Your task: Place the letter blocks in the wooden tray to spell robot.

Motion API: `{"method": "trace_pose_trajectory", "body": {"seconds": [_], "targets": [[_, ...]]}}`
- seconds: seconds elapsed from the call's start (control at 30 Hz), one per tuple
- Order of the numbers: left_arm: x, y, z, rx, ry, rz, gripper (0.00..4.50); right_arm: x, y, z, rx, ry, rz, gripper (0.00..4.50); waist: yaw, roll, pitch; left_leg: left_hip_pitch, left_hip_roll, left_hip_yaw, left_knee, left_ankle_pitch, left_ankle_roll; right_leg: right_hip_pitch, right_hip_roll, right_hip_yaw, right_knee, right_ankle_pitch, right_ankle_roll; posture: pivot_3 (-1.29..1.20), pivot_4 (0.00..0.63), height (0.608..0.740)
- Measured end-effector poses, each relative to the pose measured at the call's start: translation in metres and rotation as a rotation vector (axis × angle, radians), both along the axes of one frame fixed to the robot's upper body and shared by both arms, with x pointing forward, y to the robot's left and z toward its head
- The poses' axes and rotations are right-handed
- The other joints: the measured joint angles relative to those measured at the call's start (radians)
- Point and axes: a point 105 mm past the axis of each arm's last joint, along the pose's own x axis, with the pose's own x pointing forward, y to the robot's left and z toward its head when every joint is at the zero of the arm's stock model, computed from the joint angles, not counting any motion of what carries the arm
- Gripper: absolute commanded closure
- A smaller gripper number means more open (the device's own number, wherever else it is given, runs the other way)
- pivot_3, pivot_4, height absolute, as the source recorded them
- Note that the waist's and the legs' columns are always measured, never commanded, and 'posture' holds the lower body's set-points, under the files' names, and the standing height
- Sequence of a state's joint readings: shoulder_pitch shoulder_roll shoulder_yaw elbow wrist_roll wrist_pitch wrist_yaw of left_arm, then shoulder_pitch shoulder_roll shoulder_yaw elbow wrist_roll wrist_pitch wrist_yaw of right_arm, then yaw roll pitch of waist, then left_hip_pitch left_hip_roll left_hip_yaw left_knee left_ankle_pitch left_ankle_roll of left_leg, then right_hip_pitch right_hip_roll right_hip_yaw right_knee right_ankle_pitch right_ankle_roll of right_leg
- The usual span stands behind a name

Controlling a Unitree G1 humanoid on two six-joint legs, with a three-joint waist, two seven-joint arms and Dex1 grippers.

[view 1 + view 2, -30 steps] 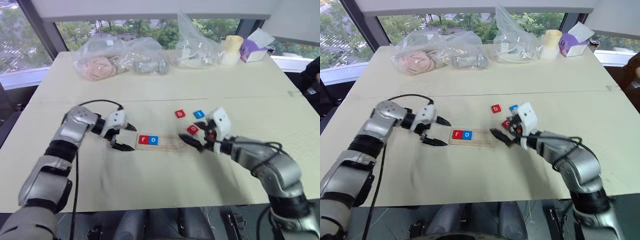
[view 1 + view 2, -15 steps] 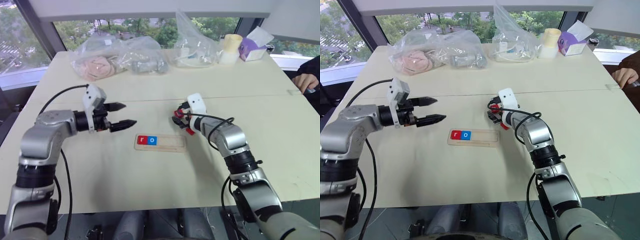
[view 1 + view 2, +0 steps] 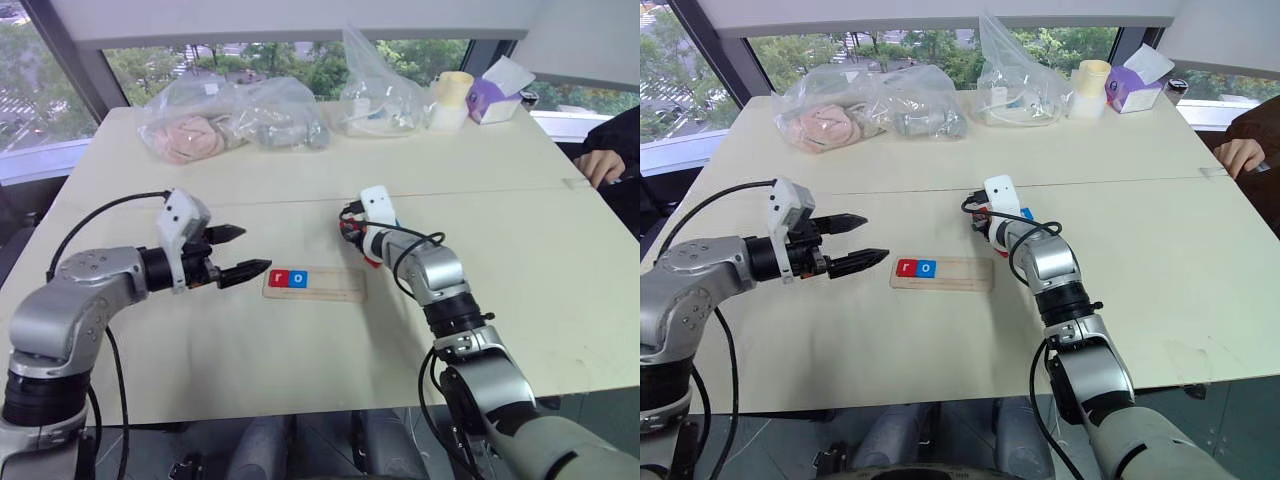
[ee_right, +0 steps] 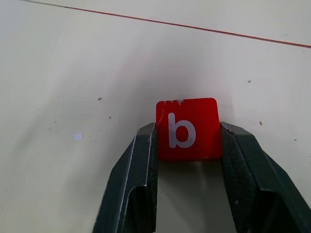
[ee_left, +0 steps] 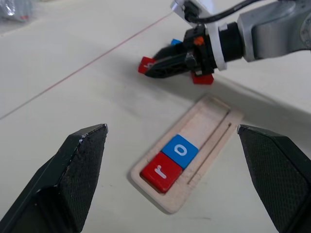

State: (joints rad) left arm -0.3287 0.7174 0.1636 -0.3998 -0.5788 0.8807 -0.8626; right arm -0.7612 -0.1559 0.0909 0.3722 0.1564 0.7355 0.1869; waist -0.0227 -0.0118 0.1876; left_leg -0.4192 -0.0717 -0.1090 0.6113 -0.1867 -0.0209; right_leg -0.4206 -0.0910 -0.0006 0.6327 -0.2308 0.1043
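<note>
Right now your right claw [image 4: 187, 145] has its fingers pressed on both sides of the red b block [image 4: 186, 128], a flat square tile with a white lowercase letter, lying on the table [image 4: 73, 73]. Your left claw [image 3: 858, 241] hangs wide open and empty; just ahead of it the pale tray [image 5: 209, 126] holds a red r [image 5: 159, 171] and blue o [image 5: 180, 149].

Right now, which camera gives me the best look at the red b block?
The right wrist view: the red b block sits large between the right gripper jaws, letter readable. The left wrist view shows just a red edge behind the jaws; in both eye views the gripper covers it.
</note>
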Motion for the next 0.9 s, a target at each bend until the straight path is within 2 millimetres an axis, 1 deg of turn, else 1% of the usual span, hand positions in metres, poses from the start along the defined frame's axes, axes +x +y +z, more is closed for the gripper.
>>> {"method": "trace_pose_trajectory", "body": {"seconds": [0.03,0.13,0.2,0.23,0.27,0.3,0.33,0.43,0.47,0.53,0.6,0.73,0.83,0.9], "targets": [[0.0,-0.001,-0.001,0.002,0.001,-0.005,0.0,0.0,-0.002,0.001,-0.006,-0.008,-0.006,3.33,0.001,0.0,0.0,0.0,0.0,0.0,0.0,0.0,0.0,0.0,0.0,0.0,0.0,0.0,0.0,0.0,0.15,0.74],[-0.004,-0.011,-0.007,0.014,0.016,-0.051,0.0,-0.004,-0.014,0.033,0.007,-0.111,-0.041,3.33,0.008,0.002,0.001,-0.004,0.0,0.0,0.001,0.0,0.0,-0.004,0.0,0.0,0.0,0.0,0.0,0.0,0.15,0.74],[-0.007,-0.019,-0.01,0.021,0.024,-0.091,0.0,-0.017,-0.025,0.065,0.025,-0.189,-0.071,3.33,0.01,0.002,0.001,-0.006,0.0,0.0,0.0,0.0,0.0,-0.005,0.0,0.0,0.0,0.001,0.002,0.0,0.15,0.74],[-0.009,-0.021,-0.011,0.023,0.026,-0.104,0.0,-0.022,-0.03,0.073,0.03,-0.209,-0.084,3.33,0.01,0.002,0.001,-0.006,0.0,0.0,0.0,0.0,0.0,-0.005,0.0,0.0,0.0,0.001,0.002,0.0,0.15,0.74],[-0.011,-0.026,-0.012,0.029,0.026,-0.129,0.0,-0.031,-0.038,0.08,0.043,-0.219,-0.114,3.33,0.01,0.002,0.001,-0.006,0.0,0.0,0.0,0.0,0.0,-0.005,-0.001,0.0,-0.001,0.001,0.002,0.0,0.15,0.74],[-0.014,-0.031,-0.013,0.034,0.027,-0.157,0.0,-0.043,-0.048,0.081,0.055,-0.208,-0.162,3.33,0.012,0.002,0.001,-0.006,0.0,-0.001,-0.001,0.0,0.0,-0.005,-0.001,0.0,-0.001,0.0,0.0,0.0,0.15,0.74],[-0.017,-0.035,-0.015,0.039,0.031,-0.183,0.0,-0.054,-0.057,0.077,0.067,-0.183,-0.208,3.33,0.012,0.002,0.001,-0.006,0.0,-0.001,-0.001,0.0,0.0,-0.005,-0.001,0.0,-0.001,0.0,0.0,0.0,0.15,0.74],[-0.022,-0.047,-0.017,0.048,0.038,-0.254,0.0,-0.09,-0.079,0.053,0.107,-0.049,-0.363,3.33,0.012,0.003,0.001,-0.006,0.0,-0.001,-0.001,0.0,0.0,-0.006,-0.001,0.0,-0.001,0.0,-0.001,0.0,0.15,0.74],[-0.022,-0.051,-0.017,0.049,0.037,-0.27,0.0,-0.102,-0.082,0.046,0.123,-0.004,-0.4,3.33,0.01,0.003,0.001,-0.006,0.0,0.0,0.0,0.0,0.0,-0.006,-0.001,0.0,-0.001,0.0,-0.001,0.0,0.15,0.74],[-0.021,-0.057,-0.015,0.04,0.022,-0.298,0.0,-0.118,-0.086,0.038,0.166,0.038,-0.447,3.33,0.006,0.004,0.0,-0.005,0.0,0.0,0.0,0.0,0.0,-0.005,0.0,0.0,-0.002,0.0,-0.002,0.0,0.15,0.74],[-0.018,-0.059,-0.013,0.039,0.012,-0.311,0.0,-0.129,-0.085,0.028,0.19,0.074,-0.468,3.33,0.006,0.005,0.0,-0.005,0.001,0.0,-0.001,0.0,0.0,-0.006,0.0,0.0,-0.002,0.0,-0.003,0.0,0.15,0.74],[-0.016,-0.057,-0.02,0.032,0.06,-0.336,0.0,-0.138,-0.087,0.017,0.206,0.107,-0.509,3.33,0.005,0.005,0.001,-0.006,0.001,0.0,-0.001,0.0,0.0,-0.006,-0.001,0.0,-0.002,0.0,-0.003,0.0,0.15,0.74],[-0.009,-0.043,-0.026,0.076,0.076,-0.32,0.0,-0.142,-0.083,0.01,0.224,0.136,-0.523,3.33,0.005,0.006,0.001,-0.006,0.001,0.0,-0.001,0.0,0.0,-0.006,-0.001,0.0,-0.002,-0.001,-0.004,0.0,0.15,0.74],[-0.003,-0.037,-0.027,0.086,0.075,-0.306,0.0,-0.143,-0.081,0.008,0.227,0.145,-0.525,3.33,0.006,0.006,0.001,-0.006,0.001,0.0,-0.001,0.0,-0.001,-0.006,-0.001,0.0,-0.003,-0.001,-0.004,0.0,0.15,0.74]]}}
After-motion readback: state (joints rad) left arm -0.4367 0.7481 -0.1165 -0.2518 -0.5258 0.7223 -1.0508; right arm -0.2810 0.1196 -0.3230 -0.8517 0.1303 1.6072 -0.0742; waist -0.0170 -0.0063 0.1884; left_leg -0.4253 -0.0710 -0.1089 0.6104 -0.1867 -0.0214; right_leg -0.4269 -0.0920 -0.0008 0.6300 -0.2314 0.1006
